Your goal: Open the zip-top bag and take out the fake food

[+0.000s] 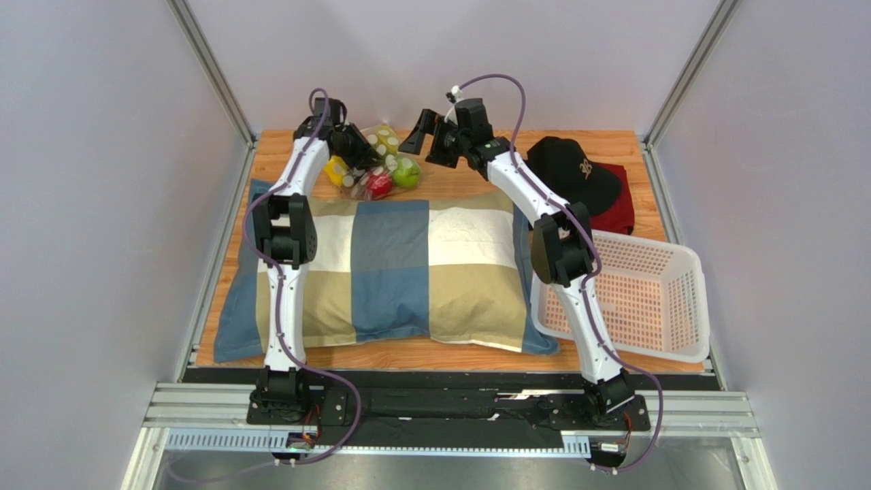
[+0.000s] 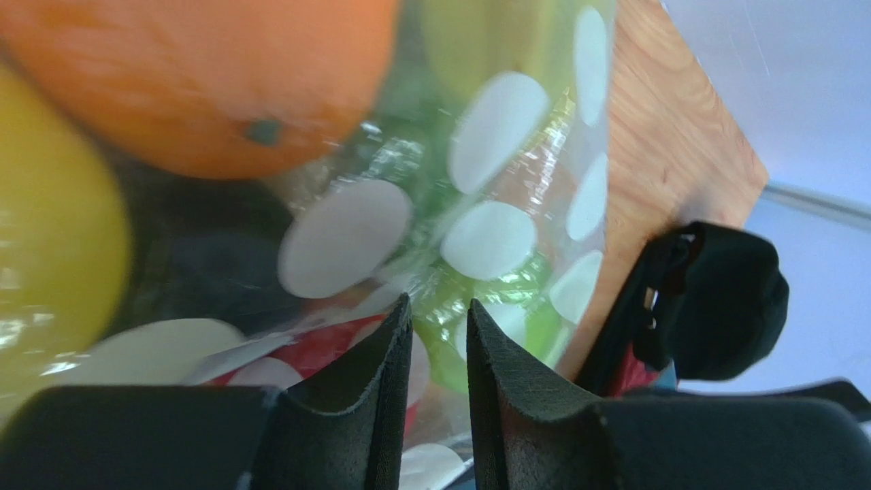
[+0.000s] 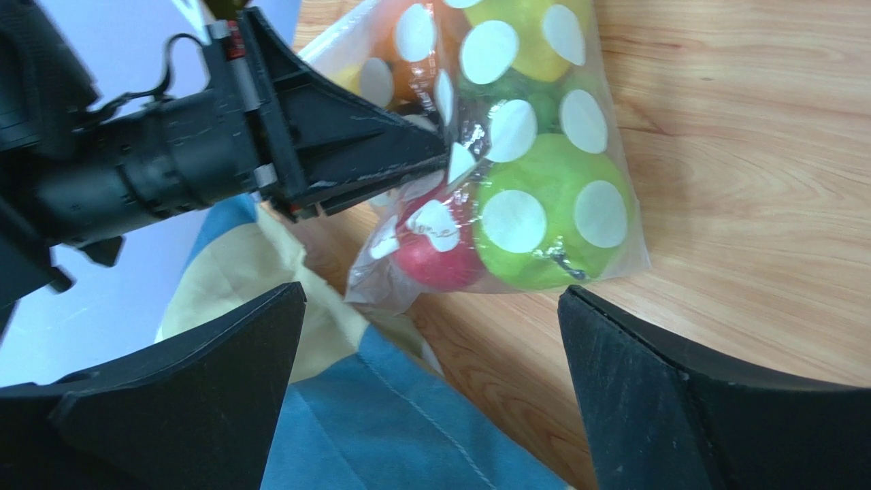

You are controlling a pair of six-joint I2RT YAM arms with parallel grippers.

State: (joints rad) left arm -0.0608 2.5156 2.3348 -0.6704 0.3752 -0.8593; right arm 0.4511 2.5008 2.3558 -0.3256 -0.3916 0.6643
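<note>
Grey walls enclose a wooden desk. Nearest the arm bases lies a checked pillow, and both tools reach past it. The left tool, jaws nearly together, is empty over the zip-top bag, which rests on the desk just ahead of its tips. The right tool hangs spread wide above the bag, holding nothing. The fake food, green, red, orange and yellow fruit, all sits inside the film, and no open mouth shows. By my reading no grip is made so far: the seal is yet to be parted and every piece taken out.
</note>
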